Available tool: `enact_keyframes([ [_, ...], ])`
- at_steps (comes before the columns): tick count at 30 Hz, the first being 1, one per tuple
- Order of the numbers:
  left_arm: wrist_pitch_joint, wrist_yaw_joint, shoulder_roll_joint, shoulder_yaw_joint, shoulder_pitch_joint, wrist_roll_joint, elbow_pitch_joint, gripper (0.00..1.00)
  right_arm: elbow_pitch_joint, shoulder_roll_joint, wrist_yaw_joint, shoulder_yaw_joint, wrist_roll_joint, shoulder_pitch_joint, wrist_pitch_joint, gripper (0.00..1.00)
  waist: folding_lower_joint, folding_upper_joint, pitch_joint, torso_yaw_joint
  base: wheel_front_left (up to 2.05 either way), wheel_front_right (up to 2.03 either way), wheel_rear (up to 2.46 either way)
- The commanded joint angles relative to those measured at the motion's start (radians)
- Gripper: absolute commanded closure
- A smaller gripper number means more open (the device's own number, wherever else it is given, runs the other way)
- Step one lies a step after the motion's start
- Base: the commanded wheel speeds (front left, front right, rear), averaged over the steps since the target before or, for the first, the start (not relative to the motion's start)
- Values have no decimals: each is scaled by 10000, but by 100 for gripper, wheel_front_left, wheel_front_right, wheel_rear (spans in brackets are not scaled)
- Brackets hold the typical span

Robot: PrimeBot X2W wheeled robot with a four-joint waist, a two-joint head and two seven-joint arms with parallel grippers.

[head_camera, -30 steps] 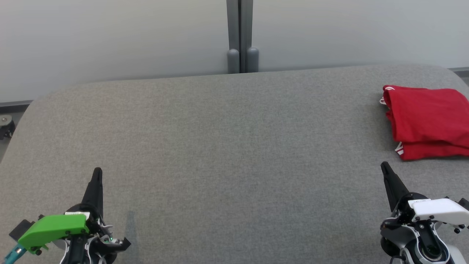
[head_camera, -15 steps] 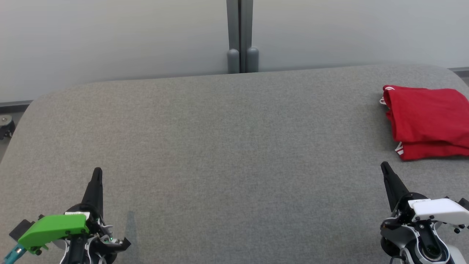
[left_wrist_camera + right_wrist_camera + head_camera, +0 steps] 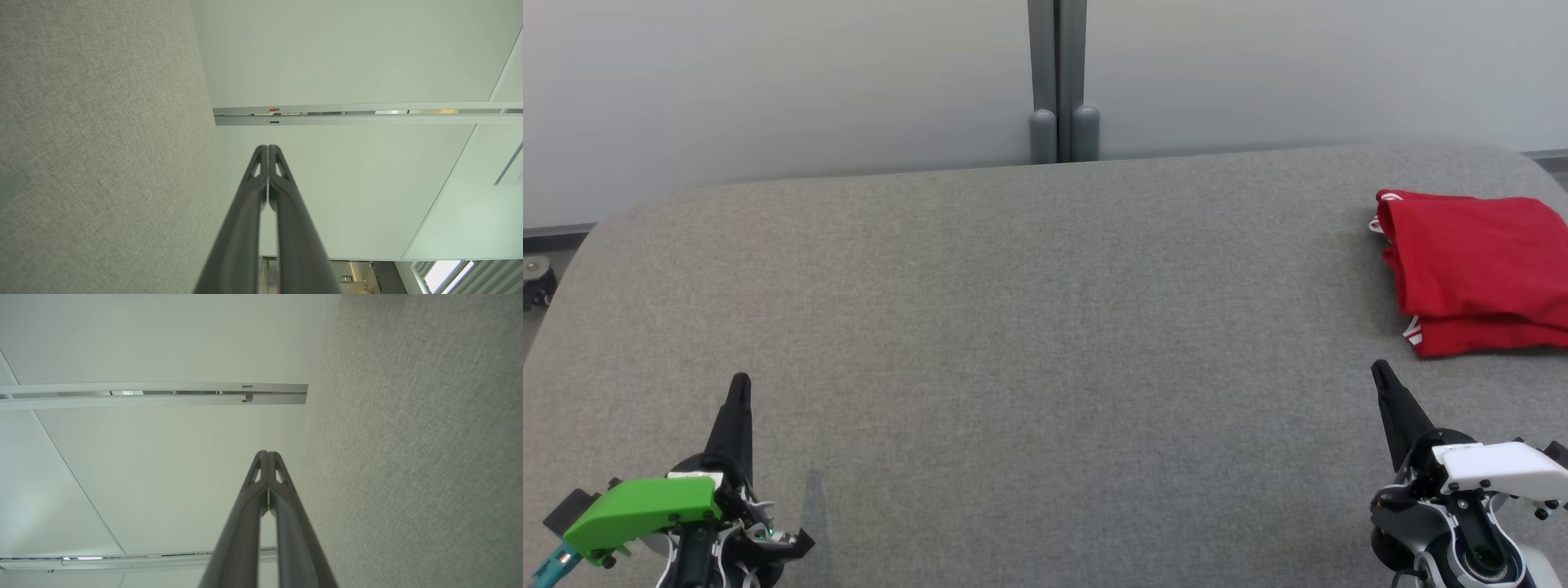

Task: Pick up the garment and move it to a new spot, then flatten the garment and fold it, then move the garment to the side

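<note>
At the near edge of the grey table (image 3: pixel 1045 327), the left gripper (image 3: pixel 740 384) and right gripper (image 3: pixel 1379 371) are seen pressed shut, empty, with fingers pointed forward. Beyond the right one, the folded red garment (image 3: pixel 1470 269) is laid flat, its layered edges turned leftward and its length cropped by the frame.

- Grey padded table (image 3: pixel 1013 327): bare cloth from the left edge through the middle, open passage across.
- Folded red garment (image 3: pixel 1474 269) takes up the far right; the right gripper (image 3: pixel 1378 367) sits near it, apart.
- Wall panels (image 3: pixel 768 82) and grey post (image 3: pixel 1058 82) close the far edge.
- Left gripper (image 3: pixel 740 381), near left: open cloth ahead.
</note>
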Motion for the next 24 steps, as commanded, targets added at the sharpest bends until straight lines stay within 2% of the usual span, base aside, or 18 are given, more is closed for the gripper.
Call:
enact_keyframes([
  [1, 48, -33, 58, 20, -99, -32, -36, 100, -39, -52, 0, -20, 19, -66, 35, 100, 0, 0, 0, 0, 0, 0, 0],
  [24, 47, -33, 58, 19, -99, -33, -36, 100, -38, -52, 0, -19, 19, -66, 34, 100, 0, 0, 0, 0, 0, 0, 0],
])
